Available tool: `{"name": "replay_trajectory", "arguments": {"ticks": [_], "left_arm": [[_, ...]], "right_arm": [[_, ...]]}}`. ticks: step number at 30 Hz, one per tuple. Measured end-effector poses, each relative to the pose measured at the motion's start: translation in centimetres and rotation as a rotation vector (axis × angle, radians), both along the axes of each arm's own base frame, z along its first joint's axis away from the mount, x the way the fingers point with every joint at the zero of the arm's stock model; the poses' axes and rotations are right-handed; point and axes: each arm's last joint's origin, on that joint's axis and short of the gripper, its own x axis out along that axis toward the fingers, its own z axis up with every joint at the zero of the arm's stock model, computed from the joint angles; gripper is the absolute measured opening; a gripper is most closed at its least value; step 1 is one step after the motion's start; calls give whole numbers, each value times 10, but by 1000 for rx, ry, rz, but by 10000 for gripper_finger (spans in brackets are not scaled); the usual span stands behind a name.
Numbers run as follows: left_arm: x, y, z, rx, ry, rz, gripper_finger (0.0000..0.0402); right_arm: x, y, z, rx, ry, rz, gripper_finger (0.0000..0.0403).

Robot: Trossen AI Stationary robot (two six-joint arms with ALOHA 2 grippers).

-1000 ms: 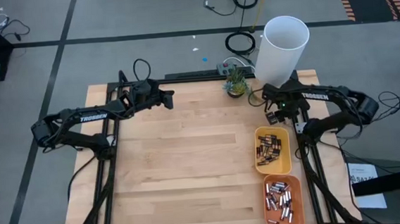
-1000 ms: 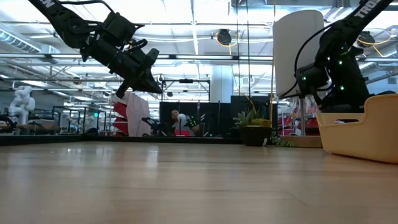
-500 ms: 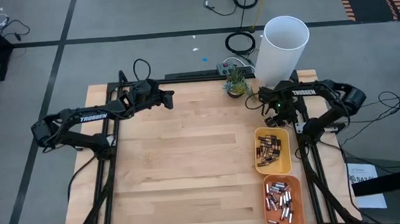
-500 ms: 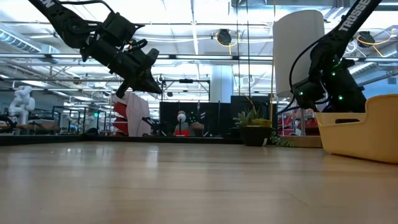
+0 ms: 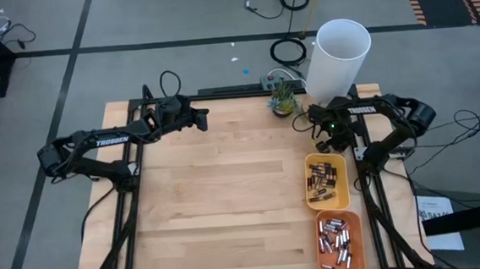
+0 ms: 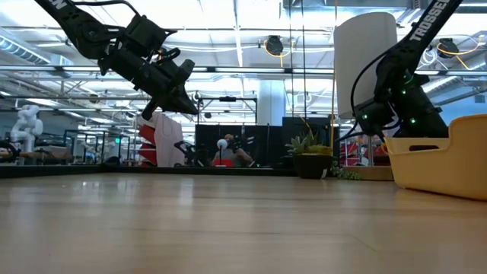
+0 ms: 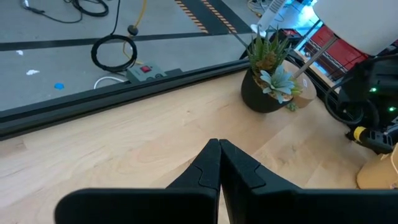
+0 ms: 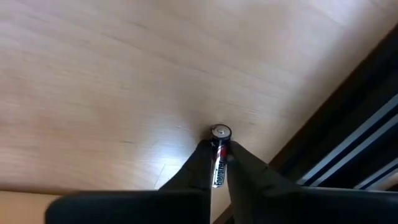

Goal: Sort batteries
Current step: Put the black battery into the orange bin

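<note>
High view: the right tool (image 5: pixel 327 144) hangs above the far right part of the wooden desk (image 5: pixel 227 195), just beyond the far end of the yellow tray (image 5: pixel 327 181), near the tall white cylinder (image 5: pixel 336 58) and the small potted plant (image 5: pixel 283 97). The right wrist view shows its two fingers (image 8: pixel 200 163) pinched on a single dark battery (image 8: pixel 218 155) with a silvery end cap, which stands lengthwise between them above bare wood, close to the desk's dark edge rail.

The yellow tray holds a loose heap of dark-bodied batteries (image 5: pixel 323 178). Just nearer along the right edge, the orange tray (image 5: pixel 341 242) holds a heap of silvery batteries (image 5: pixel 336 238). The two trays sit end to end, close together.

The left tool (image 5: pixel 202 118) is raised over the far left part of the desk, well apart from both trays. In the left wrist view its fingers (image 7: pixel 211 165) are pressed together with nothing between them, pointing toward the potted plant (image 7: pixel 268 71) across bare wood. The low view shows this tool (image 6: pixel 185 104) held high and tilted downward, while the right arm (image 6: pixel 396 99) comes down behind the yellow tray's wall (image 6: pixel 441 164), in front of the white cylinder (image 6: pixel 365 61).
</note>
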Motion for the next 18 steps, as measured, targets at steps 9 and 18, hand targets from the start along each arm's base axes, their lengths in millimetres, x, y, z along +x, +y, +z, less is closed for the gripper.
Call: {"name": "replay_trajectory", "arguments": {"ticks": [9,18], "left_arm": [[0,0,0,1,-1,0,11],[0,0,0,2,-3,0,11]], "right_arm": [[20,-9,11,-59,-71,11,13],[60,-28,44,-199,-258,74,8]]}}
